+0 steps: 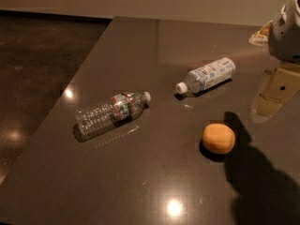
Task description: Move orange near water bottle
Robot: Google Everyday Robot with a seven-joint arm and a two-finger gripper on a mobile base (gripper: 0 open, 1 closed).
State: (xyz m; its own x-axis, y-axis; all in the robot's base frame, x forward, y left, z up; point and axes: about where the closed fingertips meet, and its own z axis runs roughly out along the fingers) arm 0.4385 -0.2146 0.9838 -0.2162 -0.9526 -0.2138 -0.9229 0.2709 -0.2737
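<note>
While gripper (pixel 274 95) hangs right, orange (pixel 218 138) sits on glossy (dark) table (pixel 140 186).

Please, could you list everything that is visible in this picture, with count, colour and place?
water bottle: 1, clear, white cap, red band; lying left of centre
second bottle: 1, white-blue label, white cap; lying farther back, right of centre
orange: 1, orange; front right, apart from both bottles
table: 1, dark, glossy; under all three
floor: dark; left
arm: 1, grey-white; upper right edge
gripper: 1, beige; right edge, beyond the orange
</note>
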